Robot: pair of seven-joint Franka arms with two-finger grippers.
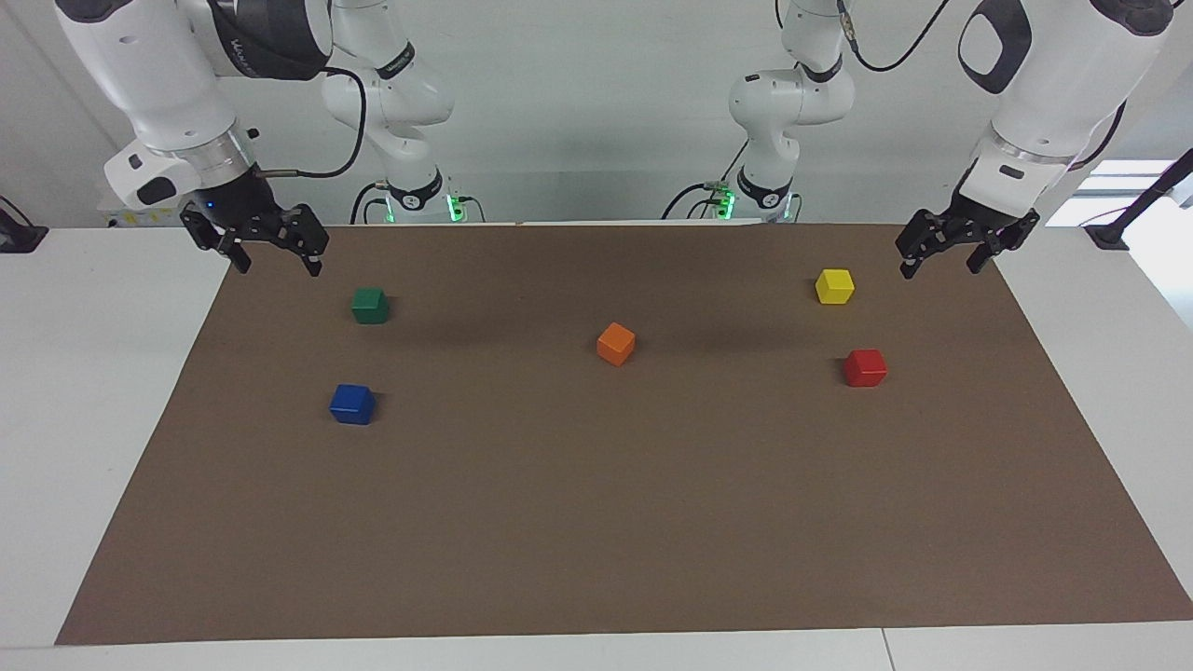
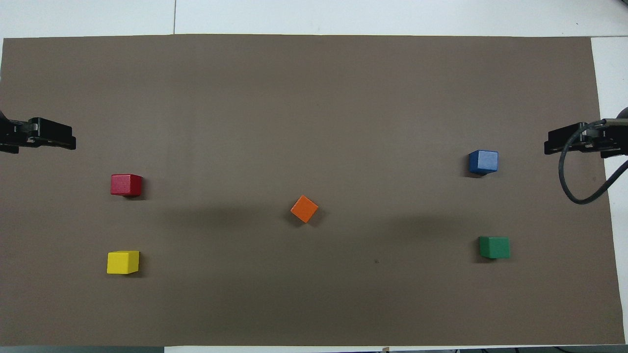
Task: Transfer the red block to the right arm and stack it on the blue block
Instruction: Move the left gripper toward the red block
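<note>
Nothing done yet, judging by the layout. White bench (image 1: 93, 419) under a brown mat (image 1: 596, 522), five cubes spread over it, all flat on the mat and well apart.

Right arm (image 1: 158, 84) waiting at its own end of the mat, right hand (image 1: 270, 263) hanging high over the mat's side edge, nearer the blue cube, fingers apart, empty. Left hand (image 1: 939, 264) hanging high over the side edge at the left arm's end, nearer the red cube, fingers apart too, empty.

Red block (image 1: 865, 367) resting at the left arm's end of the bench, farther from the robots than the yellow cube, untouched. Blue block (image 1: 352, 403) resting at the right arm's end, farther from the robots than the green cube, top face bare. Orange cube (image 1: 615, 343) between the two ends, turned corner-on, no part in the job.

Still to come, on this reading: pick up red with the left hand, carry toward the middle, pass to the right hand, then set squarely on blue. Whole sequence outstanding.
</note>
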